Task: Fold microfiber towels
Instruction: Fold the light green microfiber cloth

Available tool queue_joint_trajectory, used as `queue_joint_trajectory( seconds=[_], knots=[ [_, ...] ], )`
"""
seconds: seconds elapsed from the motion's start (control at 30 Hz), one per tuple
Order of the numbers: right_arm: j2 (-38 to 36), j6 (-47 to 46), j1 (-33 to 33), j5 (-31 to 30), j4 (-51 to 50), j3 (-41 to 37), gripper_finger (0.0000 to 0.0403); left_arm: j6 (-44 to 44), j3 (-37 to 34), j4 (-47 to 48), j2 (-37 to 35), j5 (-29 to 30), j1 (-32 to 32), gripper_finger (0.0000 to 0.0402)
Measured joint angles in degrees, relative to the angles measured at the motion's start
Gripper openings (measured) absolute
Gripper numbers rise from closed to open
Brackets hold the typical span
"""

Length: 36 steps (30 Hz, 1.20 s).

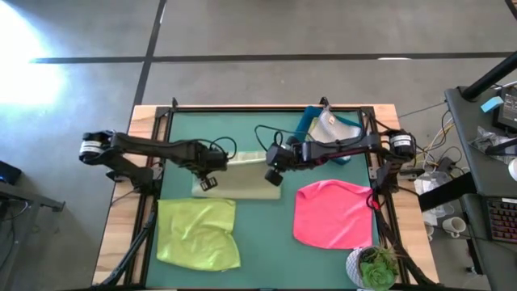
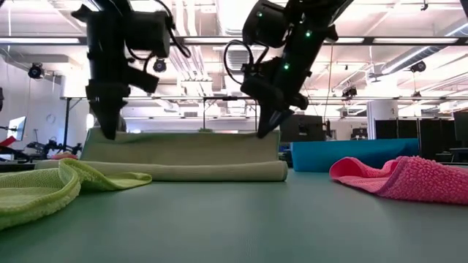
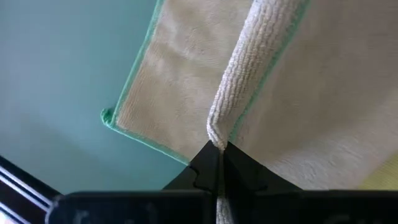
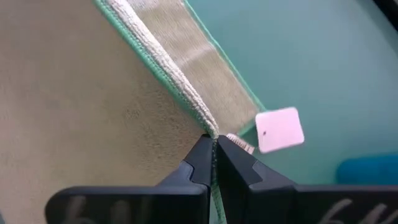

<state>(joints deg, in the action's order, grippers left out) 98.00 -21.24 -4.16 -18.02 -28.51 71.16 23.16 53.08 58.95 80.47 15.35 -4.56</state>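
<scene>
A pale green towel (image 1: 238, 174) lies mid-table, its lower layer flat on the mat and an upper layer raised along its top edge (image 2: 183, 134). My left gripper (image 1: 208, 183) is shut on the towel's left end and my right gripper (image 1: 275, 175) is shut on its right end. A lime green towel (image 1: 198, 233) lies crumpled at the near left. A hot pink towel (image 1: 331, 214) lies at the near right. A light grey towel (image 1: 329, 129) sits in the blue bin (image 1: 347, 129). My left gripper pinches the towel's raised edge (image 3: 219, 134) between its two fingers near the left corner, from above, pointing down. The lifted layer stands above the flat lower layer. My right gripper pinches the raised edge (image 4: 205, 127) at the right corner, beside a white tag (image 4: 280, 129), from above.
The blue bin stands at the far right. A small potted plant (image 1: 376, 267) stands at the near right corner. The green mat (image 1: 266, 242) shows bare between the lime green and pink towels.
</scene>
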Motion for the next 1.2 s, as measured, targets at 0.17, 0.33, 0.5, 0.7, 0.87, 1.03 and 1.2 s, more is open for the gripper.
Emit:
queue_joint_trajectory(
  seconds=[0.17, 0.33, 0.5, 0.7, 0.87, 1.03, 1.2],
  knots=[
    [0.2, 3.5, -2.8, 0.4, 2.8, -0.1, 0.0008, -2.0, 0.1, 0.0, 2.9, -0.8, -2.9, 0.0000],
    [0.5, 4.6, -4.8, 1.2, 3.1, -0.1, 0.0008, -3.0, 0.4, -0.4, 5.1, -2.7, -4.3, 0.0000],
    [0.7, 5.4, -5.3, 4.1, 3.8, -0.1, 0.0008, -4.2, 0.4, -0.4, 6.6, -2.4, -4.8, 0.0000],
    [0.7, 5.4, -5.3, 4.5, 4.0, 0.0, 0.0016, -4.5, 0.5, 0.1, 6.8, -1.2, -4.9, 0.0005],
    [0.7, 5.2, -6.1, 4.3, 4.0, 0.0, 0.0047, -6.1, 1.0, 0.2, 6.8, -0.9, -5.3, 0.0043],
    [0.7, 5.2, -8.0, 4.3, 4.3, 1.2, 0.0082, -7.6, 2.2, 1.5, 6.8, 4.7, -6.3, 0.0091],
    [0.7, 5.8, -10.5, 4.4, 2.1, 4.3, 0.0107, -8.8, 5.3, 8.9, 6.6, 8.6, -8.4, 0.0119]
  ],
)
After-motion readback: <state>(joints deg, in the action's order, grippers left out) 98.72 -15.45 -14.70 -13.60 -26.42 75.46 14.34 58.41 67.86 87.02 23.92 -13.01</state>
